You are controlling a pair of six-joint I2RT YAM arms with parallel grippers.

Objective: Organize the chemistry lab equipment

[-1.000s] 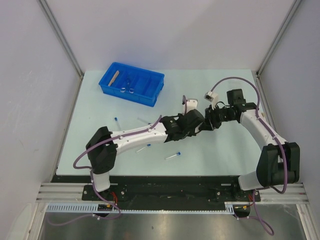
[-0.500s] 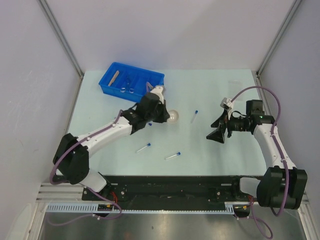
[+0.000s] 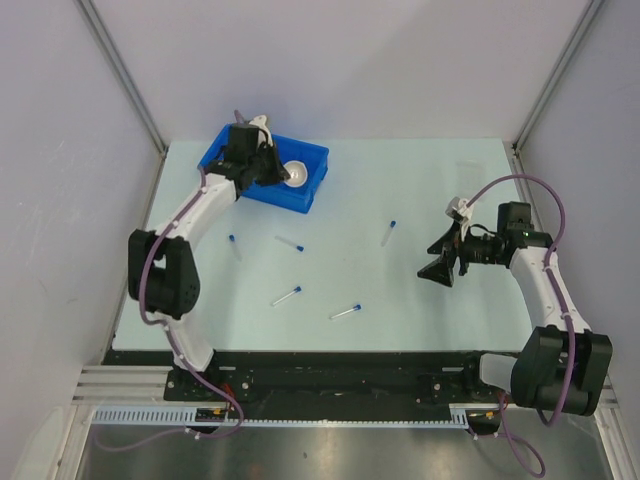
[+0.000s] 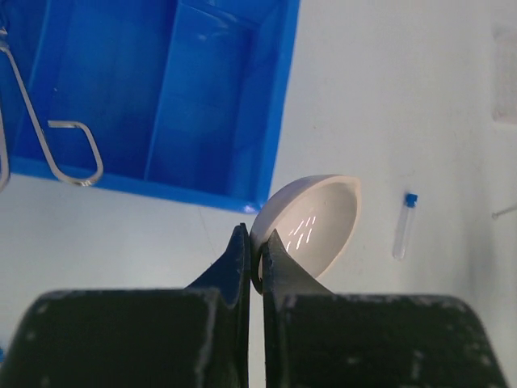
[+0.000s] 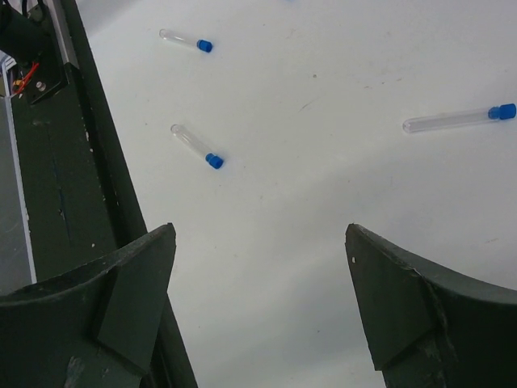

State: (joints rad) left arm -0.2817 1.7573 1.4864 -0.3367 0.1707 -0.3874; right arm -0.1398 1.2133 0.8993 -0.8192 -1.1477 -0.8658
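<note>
Task partly done, most of it left. L gripper (image 4: pixel 252 260) is pinched tight on the rim of the white dish (image 4: pixel 311 222), fingers nearly meeting w/ only the thin wall btwn them. Dish hangs tilted, hollow side toward the wrist cam. From the top cam it sits above the right end of the blue bin (image 3: pixel 312 190), not yet set down. Wrist view puts it by the bin's corner, so can't tell which compartment it's over, or whether it's fully inside the rim. Already in the bin: metal tongs (image 4: pixel 91 145), loop handle showing in a compartment further left; much of the bin is hidden under the arm. R gripper (image 5: pixel 258 299) is spread wide, holds nothing, and hovers over the table (image 3: pixel 420 180) on the right side, well apart from the bin. Left to do: 5 blue-capped tubes (image 3: pixel 290 243) lie loose on the table, scattered btwn the two arms, none in the bin. No rack in view. My read: dish drop-off is the step in hand, then the tubes one by one. R gripper is prob. best placed for the tube near it, on its left.
</note>
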